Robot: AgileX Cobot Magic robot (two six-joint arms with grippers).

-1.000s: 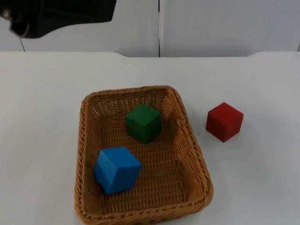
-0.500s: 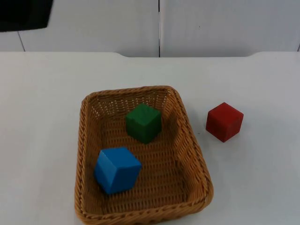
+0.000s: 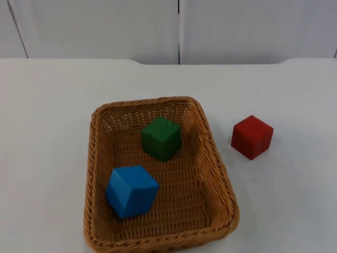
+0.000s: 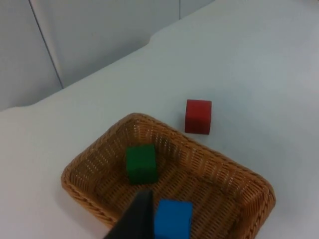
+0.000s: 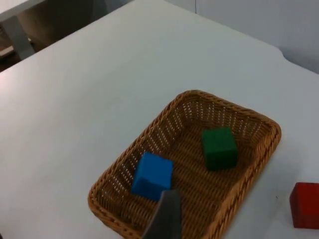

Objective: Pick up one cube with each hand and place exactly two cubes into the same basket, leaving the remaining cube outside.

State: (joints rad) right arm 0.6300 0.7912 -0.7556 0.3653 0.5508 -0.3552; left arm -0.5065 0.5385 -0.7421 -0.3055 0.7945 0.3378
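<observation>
Left arm gone from top view; green cube, blue cube in basket.

Left gripper, right gripper raised above table.

A white bench runs back to a grey partition wall split by a dark vertical seam.

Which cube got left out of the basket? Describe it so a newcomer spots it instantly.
Find the wicker basket in the middle of the white table. Just outside its right wall, on bare table, sits the red cube. The green cube and blue cube lie inside the basket.
</observation>
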